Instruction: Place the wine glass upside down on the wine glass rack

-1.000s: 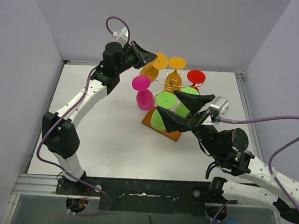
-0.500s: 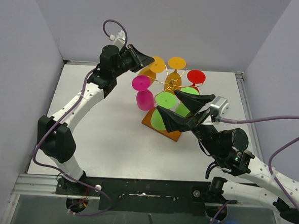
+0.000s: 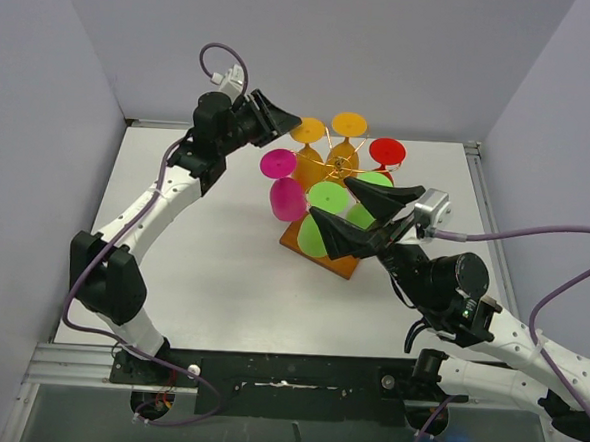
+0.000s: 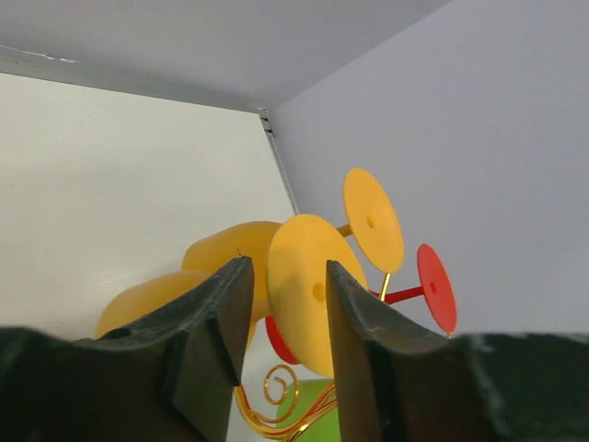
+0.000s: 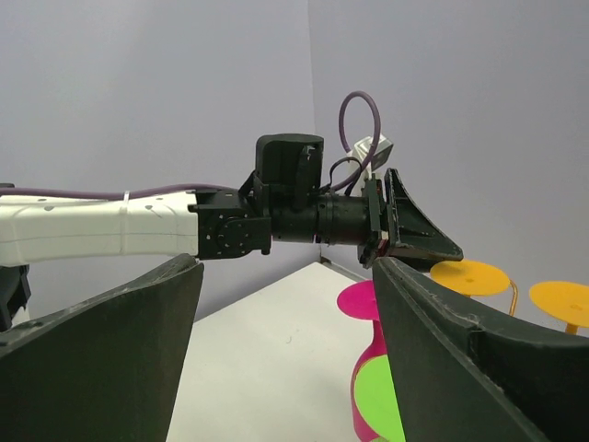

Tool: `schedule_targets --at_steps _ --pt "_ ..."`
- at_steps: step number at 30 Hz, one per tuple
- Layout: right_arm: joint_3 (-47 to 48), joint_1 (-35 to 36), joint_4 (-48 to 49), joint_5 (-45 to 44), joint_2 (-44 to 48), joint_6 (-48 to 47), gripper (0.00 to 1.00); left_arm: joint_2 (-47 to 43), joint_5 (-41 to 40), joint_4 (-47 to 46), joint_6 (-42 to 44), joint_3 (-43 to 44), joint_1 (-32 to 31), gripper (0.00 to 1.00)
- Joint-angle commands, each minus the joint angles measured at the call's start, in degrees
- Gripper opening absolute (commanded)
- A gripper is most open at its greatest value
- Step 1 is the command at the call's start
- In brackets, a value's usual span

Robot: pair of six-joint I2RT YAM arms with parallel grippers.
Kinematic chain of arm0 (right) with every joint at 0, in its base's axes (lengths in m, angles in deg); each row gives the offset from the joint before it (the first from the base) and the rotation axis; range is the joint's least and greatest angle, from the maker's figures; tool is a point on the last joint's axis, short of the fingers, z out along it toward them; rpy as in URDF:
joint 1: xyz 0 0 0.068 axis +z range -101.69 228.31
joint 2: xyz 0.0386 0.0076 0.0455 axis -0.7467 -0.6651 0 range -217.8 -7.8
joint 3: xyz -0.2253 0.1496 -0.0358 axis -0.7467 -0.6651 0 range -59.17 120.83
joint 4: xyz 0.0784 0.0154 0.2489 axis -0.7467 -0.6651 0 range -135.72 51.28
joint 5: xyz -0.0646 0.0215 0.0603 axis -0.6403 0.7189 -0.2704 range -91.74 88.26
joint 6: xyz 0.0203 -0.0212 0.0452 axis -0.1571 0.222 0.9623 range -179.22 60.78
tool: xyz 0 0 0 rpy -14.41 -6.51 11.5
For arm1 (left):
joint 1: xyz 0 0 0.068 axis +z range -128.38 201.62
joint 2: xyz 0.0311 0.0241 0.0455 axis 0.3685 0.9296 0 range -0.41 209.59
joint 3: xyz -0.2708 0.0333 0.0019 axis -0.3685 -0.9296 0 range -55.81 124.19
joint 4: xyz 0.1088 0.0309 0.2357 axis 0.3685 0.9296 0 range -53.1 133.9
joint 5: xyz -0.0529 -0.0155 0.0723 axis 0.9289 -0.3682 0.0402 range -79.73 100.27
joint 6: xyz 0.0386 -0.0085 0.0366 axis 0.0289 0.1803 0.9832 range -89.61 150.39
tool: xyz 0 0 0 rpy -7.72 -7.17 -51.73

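Rack: frame centre, on worktop.
Orange glass: inverted on rack, upper centre.
Left claw: jaws parted, just beside glass foot.
Right claw: wide open, empty, above rack.

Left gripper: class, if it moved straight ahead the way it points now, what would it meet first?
Most likely the round foot of the nearer orange wine glass, which hangs upside down ahead between the left gripper's open fingers. Depth is unclear, but it looks close.
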Motion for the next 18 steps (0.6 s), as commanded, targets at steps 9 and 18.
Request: schedule_targets --at_steps 9,18 --pt "4.03 -0.28 -11.33 -16.0 -3.42 8.31 0.75 -5.04 -7.66 13.02 11.12 9.26 3.23 0.59" --pt "6.94 -0.72 -25.35 -26.44 -0.58 12.0 0.77 -19.26 -8.18 17.72 20.41 1.01 8.11 0.61"
